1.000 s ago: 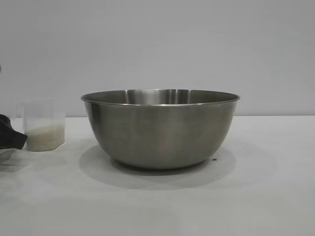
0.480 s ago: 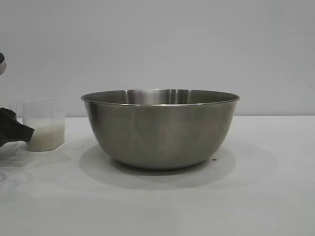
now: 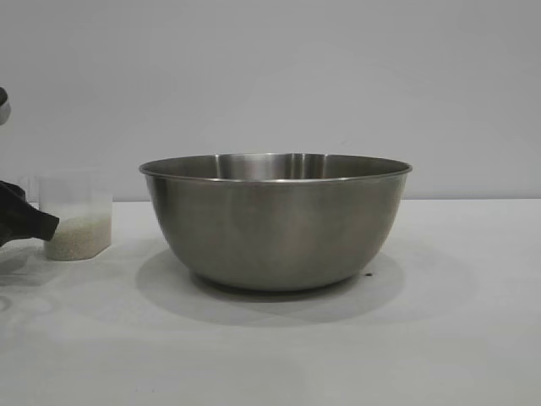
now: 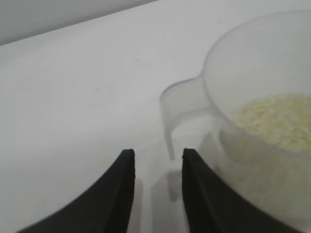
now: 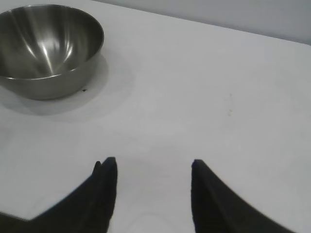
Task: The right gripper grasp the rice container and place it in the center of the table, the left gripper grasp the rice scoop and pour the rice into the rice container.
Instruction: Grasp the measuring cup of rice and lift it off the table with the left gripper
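The rice container [image 3: 275, 224], a wide steel bowl, stands empty in the middle of the white table [image 3: 456, 338]. It also shows in the right wrist view [image 5: 48, 48]. The rice scoop [image 3: 76, 216], a frosted plastic cup, stands to its left with rice [image 3: 78, 235] in the bottom. My left gripper [image 3: 34, 224] reaches in from the left edge, right by the scoop. In the left wrist view it [image 4: 158, 155] is open, and the lower end of the scoop's handle [image 4: 170, 121] lies between its fingertips. My right gripper [image 5: 153, 165] is open and empty over bare table, well away from the bowl.
A plain grey wall stands behind the table. The tabletop to the right of the bowl is bare white surface [image 5: 218, 87].
My left gripper has moved a little to the right, closer to the scoop. The bowl and the scoop have not moved.
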`<action>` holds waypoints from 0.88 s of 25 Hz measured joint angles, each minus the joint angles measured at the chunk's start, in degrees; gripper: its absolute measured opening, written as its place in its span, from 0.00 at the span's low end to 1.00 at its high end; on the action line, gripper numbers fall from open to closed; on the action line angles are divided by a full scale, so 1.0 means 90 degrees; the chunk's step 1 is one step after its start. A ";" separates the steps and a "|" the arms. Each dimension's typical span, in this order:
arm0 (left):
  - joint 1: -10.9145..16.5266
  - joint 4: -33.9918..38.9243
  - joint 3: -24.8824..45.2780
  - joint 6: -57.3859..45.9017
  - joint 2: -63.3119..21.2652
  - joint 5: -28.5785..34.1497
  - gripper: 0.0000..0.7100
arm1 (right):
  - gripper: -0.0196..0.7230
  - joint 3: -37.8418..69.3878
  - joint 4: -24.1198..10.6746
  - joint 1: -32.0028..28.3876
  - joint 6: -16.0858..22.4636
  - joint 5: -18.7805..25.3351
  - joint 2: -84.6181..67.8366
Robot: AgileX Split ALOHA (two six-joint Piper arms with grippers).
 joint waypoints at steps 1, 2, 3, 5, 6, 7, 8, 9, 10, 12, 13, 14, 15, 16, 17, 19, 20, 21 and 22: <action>0.0000 0.0000 0.0000 0.0000 -0.0025 0.0000 0.32 | 0.48 0.0000 0.0000 0.0000 0.0000 0.0000 0.0000; 0.0000 0.0000 0.0000 0.0000 -0.0038 0.0000 0.32 | 0.48 0.0000 0.0000 0.0000 0.0000 0.0000 0.0000; 0.0000 0.0000 0.0000 0.0000 -0.0050 0.0000 0.32 | 0.48 0.0000 0.0000 0.0000 0.0000 0.0000 0.0000; 0.0000 0.0000 0.0000 0.0000 -0.0059 0.0000 0.32 | 0.48 0.0000 0.0000 0.0000 0.0000 0.0000 0.0000; 0.0000 0.0000 0.0000 0.0000 -0.0095 0.0000 0.32 | 0.48 0.0000 0.0000 0.0000 0.0000 0.0000 0.0000; 0.0000 0.0000 0.0000 0.0000 -0.0130 0.0000 0.32 | 0.48 0.0000 0.0000 0.0000 0.0000 0.0000 0.0000; 0.0000 0.0000 0.0000 0.0000 -0.0177 0.0000 0.32 | 0.48 0.0000 0.0000 0.0000 0.0000 0.0000 0.0000; 0.0000 0.0000 0.0000 0.0000 -0.0218 0.0000 0.32 | 0.48 0.0000 0.0000 0.0000 0.0000 0.0000 0.0000; 0.0000 0.0026 0.0000 0.0000 -0.0250 0.0000 0.32 | 0.48 0.0000 0.0000 0.0000 0.0000 0.0000 0.0000; 0.0000 0.0083 0.0000 0.0000 -0.0325 0.0000 0.32 | 0.48 0.0000 0.0000 0.0000 0.0000 0.0000 0.0000; 0.0000 0.0125 0.0000 0.0000 -0.0353 0.0000 0.32 | 0.48 0.0000 0.0000 0.0000 0.0000 0.0000 0.0000; 0.0000 0.0160 0.0000 0.0000 -0.0369 0.0000 0.32 | 0.48 0.0000 0.0000 0.0000 0.0000 0.0000 0.0000; 0.0000 0.0188 0.0000 0.0000 -0.0369 0.0000 0.32 | 0.48 0.0000 0.0000 0.0000 0.0000 0.0000 0.0000; 0.0000 0.0203 0.0000 0.0000 -0.0369 0.0000 0.32 | 0.48 0.0000 0.0000 0.0000 0.0000 0.0000 0.0000; 0.0000 0.0249 -0.0012 0.0000 -0.0369 0.0000 0.23 | 0.48 0.0000 0.0000 0.0000 0.0000 0.0000 0.0000; 0.0000 0.0341 -0.0052 0.0000 -0.0369 0.0000 0.10 | 0.48 0.0000 0.0000 0.0000 0.0000 0.0000 0.0000; 0.0000 0.0356 -0.0087 0.0000 -0.0369 0.0012 0.06 | 0.48 0.0000 0.0000 0.0000 0.0000 0.0000 0.0000; 0.0000 0.0370 -0.0111 0.0000 -0.0372 0.0012 0.00 | 0.48 0.0000 0.0000 0.0000 0.0000 0.0000 0.0000; 0.0000 0.0370 -0.0125 0.0000 -0.0383 0.0012 0.00 | 0.48 0.0000 0.0000 0.0000 0.0000 0.0000 0.0000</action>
